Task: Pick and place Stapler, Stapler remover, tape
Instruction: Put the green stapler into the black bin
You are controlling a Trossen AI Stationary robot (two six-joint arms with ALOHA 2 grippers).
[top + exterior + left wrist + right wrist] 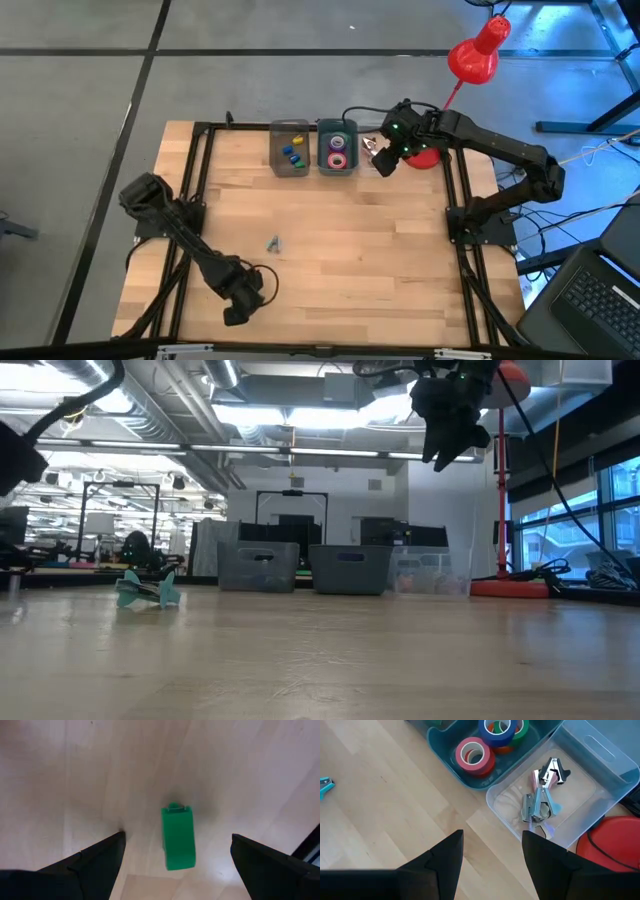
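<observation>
- Tape rolls (475, 756) lie in the teal bin (338, 148) at the far edge of the tabletop (330, 260); the right wrist view picks out a red roll and a blue one stacked on others.
- That view also shows staple removers (540, 795) in the clear bin (580, 765) just right of the teal one.
- Right gripper (381, 160) hangs above the clear bin, fingers apart, holding nothing.
- Left gripper (234, 316) sits near the front left, spread wide and empty; its wrist view alone shows a green stapler (177, 837) on the wood between the fingers.
- A teal staple remover (146, 589) lies alone mid-tabletop.
- The grey bin (290, 148) holds small coloured pieces.
</observation>
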